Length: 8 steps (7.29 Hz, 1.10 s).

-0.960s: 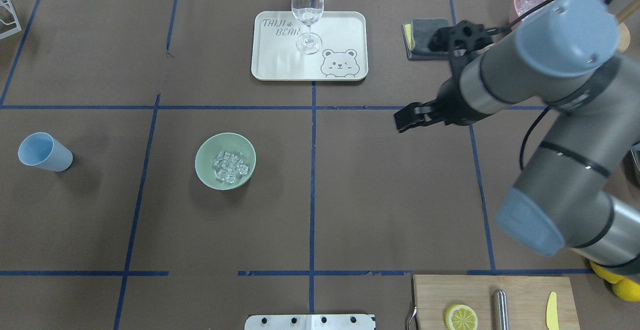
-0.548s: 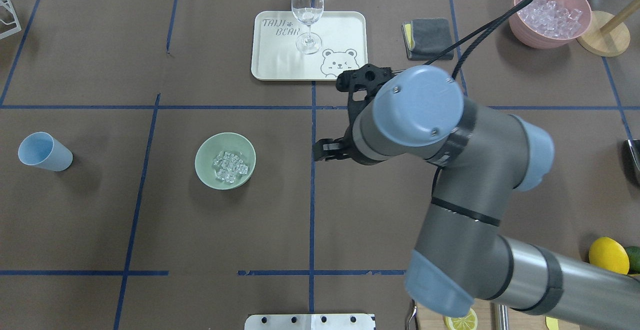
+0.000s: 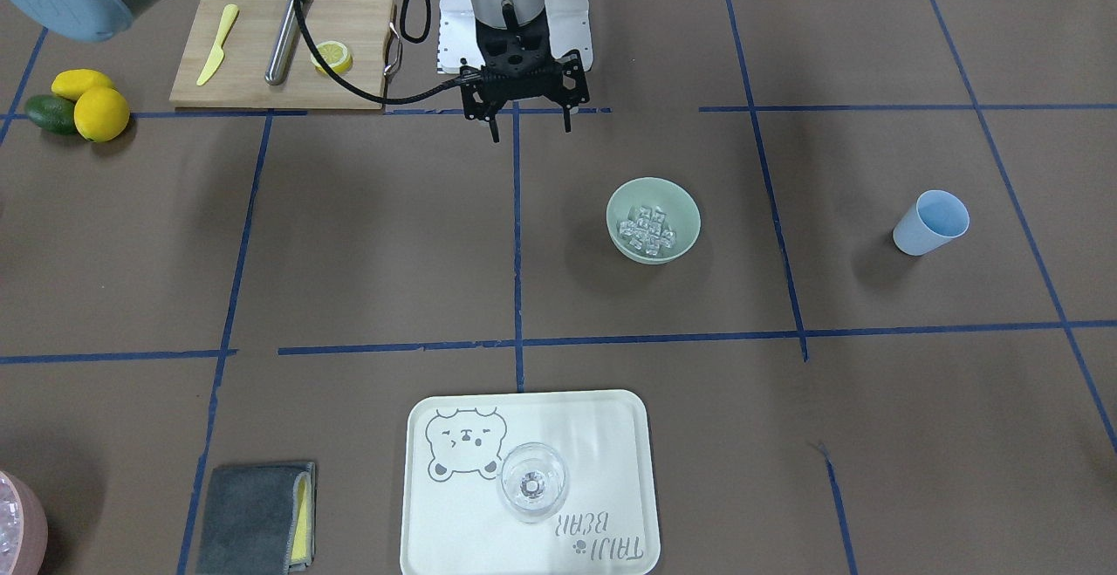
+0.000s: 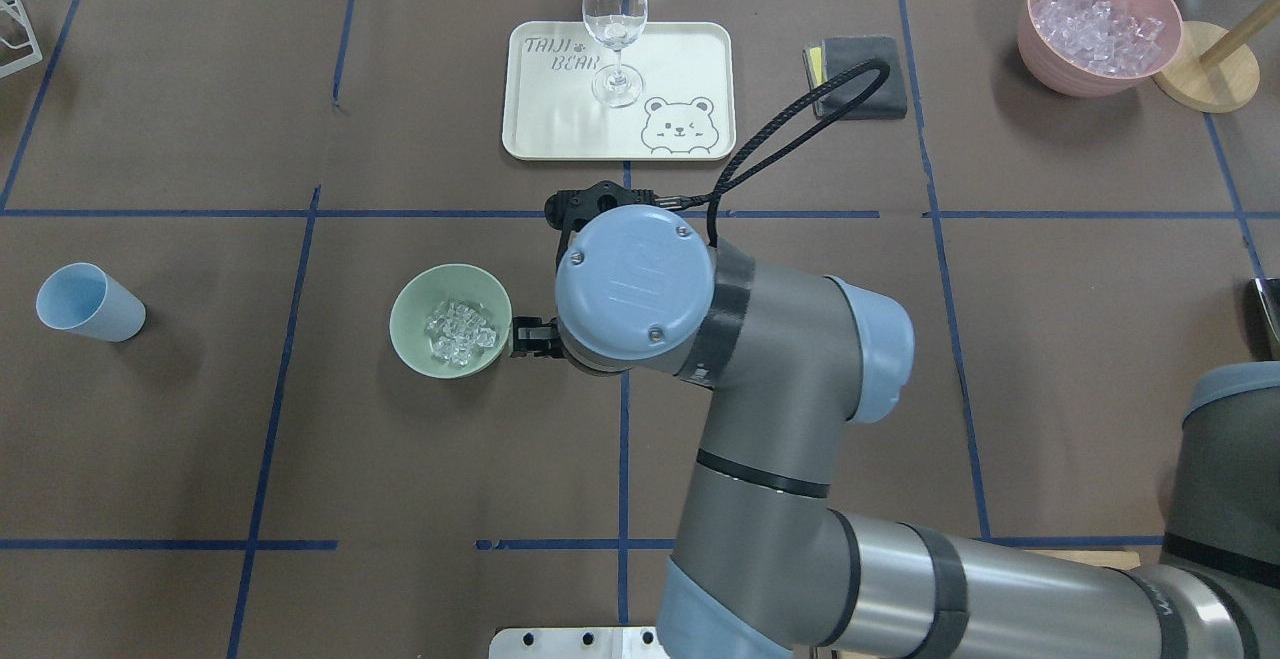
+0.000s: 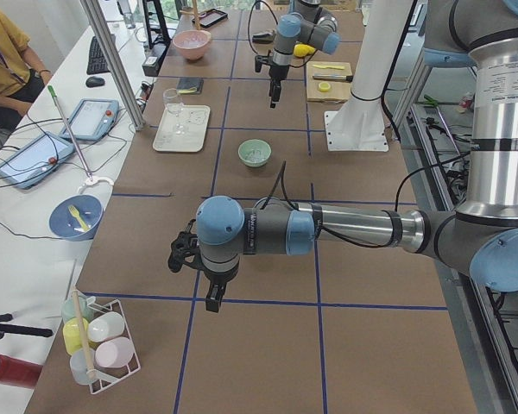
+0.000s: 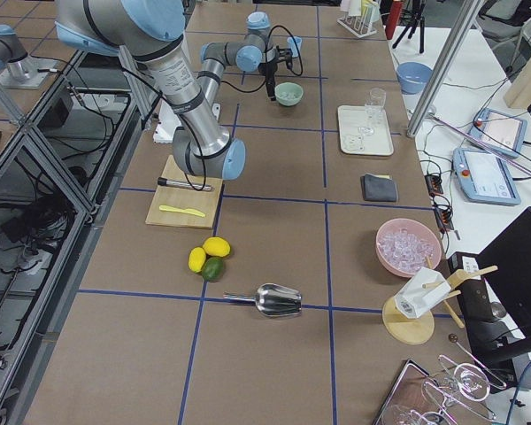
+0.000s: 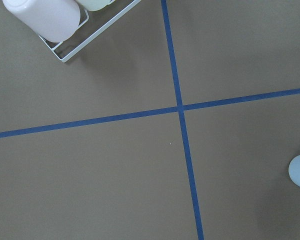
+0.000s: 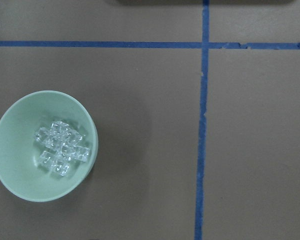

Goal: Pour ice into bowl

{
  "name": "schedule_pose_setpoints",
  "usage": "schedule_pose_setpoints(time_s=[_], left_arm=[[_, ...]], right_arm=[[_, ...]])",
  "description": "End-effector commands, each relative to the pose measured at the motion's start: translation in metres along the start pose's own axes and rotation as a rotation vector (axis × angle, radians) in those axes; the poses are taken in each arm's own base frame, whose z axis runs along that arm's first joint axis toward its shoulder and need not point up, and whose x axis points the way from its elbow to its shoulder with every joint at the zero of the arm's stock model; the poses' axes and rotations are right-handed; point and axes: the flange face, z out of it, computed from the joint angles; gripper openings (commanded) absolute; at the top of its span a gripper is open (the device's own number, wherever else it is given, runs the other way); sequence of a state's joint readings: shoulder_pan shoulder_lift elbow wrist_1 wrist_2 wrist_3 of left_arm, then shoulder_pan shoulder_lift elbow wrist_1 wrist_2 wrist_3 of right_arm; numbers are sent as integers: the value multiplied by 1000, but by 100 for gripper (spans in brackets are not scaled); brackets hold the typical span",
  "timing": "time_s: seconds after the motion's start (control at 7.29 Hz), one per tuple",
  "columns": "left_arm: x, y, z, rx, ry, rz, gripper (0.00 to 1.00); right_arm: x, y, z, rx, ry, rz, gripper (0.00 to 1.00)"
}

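Observation:
The pale green bowl (image 4: 412,311) stands left of the table's middle and holds a heap of clear ice cubes (image 4: 460,332). The bowl also shows in the front view (image 3: 676,205) and the right wrist view (image 8: 20,125), with the ice (image 8: 60,148) inside it. My right gripper (image 3: 530,130) is open and empty. It hangs high over the table, to the bowl's right and on the robot's side of it. In the overhead view its fingertips (image 4: 522,339) peek out beside the bowl's rim. My left gripper (image 5: 214,302) hangs over bare table at the left end; I cannot tell if it is open.
A light blue cup (image 4: 90,304) stands far left. A tray (image 4: 560,129) with a wine glass (image 4: 614,19) sits at the back. A pink container of ice (image 4: 1040,39) and a grey cloth (image 4: 860,74) lie back right. A cutting board (image 3: 349,17) is near the robot's base.
My right arm has swung from the back right across to the left and nearer the robot; its gripper now sits just right of the bowl. Bowl, ice and cup have not moved.

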<state>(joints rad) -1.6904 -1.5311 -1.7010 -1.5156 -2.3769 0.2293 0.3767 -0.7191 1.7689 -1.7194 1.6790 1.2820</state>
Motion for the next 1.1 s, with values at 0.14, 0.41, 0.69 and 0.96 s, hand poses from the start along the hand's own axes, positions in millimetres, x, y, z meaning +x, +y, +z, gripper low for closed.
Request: schedule_pose_setpoints(time_s=[0.14, 0.41, 0.69, 0.96], left_arm=[[5, -2, 1, 1, 1, 18, 100], [6, -3, 1, 2, 1, 23, 100], [6, -3, 1, 3, 1, 24, 100], [7, -4, -1, 14, -4, 36, 100]], right_arm=[[-64, -26, 42, -1, 19, 24, 92], [-83, -55, 77, 2, 67, 37, 90], [-82, -59, 102, -9, 93, 35, 77], [-78, -60, 129, -14, 90, 36, 72]])
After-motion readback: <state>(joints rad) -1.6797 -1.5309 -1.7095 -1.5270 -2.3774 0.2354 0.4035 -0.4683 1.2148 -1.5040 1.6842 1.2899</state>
